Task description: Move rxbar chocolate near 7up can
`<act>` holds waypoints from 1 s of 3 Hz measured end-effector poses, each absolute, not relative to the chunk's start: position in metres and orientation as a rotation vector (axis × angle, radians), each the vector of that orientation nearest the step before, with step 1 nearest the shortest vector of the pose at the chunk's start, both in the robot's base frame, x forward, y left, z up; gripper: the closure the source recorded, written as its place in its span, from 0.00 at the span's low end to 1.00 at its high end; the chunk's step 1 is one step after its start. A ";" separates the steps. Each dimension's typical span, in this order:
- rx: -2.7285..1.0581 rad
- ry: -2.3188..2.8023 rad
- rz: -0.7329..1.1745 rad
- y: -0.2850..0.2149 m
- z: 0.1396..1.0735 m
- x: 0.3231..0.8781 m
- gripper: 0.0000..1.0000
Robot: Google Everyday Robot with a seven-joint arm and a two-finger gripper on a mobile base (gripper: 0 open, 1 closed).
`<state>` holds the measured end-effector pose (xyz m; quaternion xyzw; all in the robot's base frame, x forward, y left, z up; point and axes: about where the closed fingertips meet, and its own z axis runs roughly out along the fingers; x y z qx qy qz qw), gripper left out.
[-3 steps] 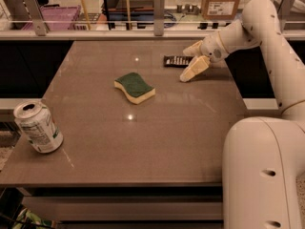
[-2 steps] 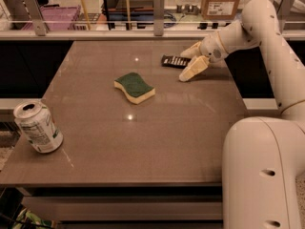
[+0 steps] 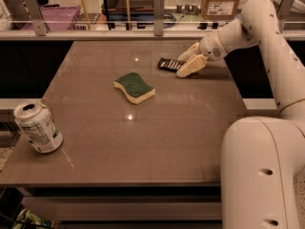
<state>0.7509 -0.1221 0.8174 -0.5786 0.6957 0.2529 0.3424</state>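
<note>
**End effector at the bar's end, far right of the surface**

Against the frame from a second before, little had changed: the end effector [image 3: 179, 67] and the rxbar chocolate [image 3: 167, 63] both sat a touch further left, while the sponge [image 3: 135, 86] and the 7up can [image 3: 37, 127] lay exactly where they had been.

The end effector was low over the far right part of the surface [image 3: 167, 142], reaching in from the right on the white arm [image 3: 259, 25]. Its two pale fingers [image 3: 191, 66] were parted to a moderate gap, one behind the other, and the right end of the rxbar chocolate lay between them. Whether the pads actually pressed on the wrapper could not be told. The bar lay flat on the surface, not lifted.

The green-and-yellow sponge lay near the middle of the surface, to the left of the bar and nearer the camera. The 7up can stood, leaning slightly, at the near left corner, well apart from both the bar and the end effector.
</note>
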 end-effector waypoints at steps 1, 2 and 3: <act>-1.504 1.808 0.658 -0.122 0.819 0.751 1.00; -1.504 1.808 0.658 -0.122 0.819 0.751 1.00; -1.505 1.808 0.658 -0.121 0.820 0.751 1.00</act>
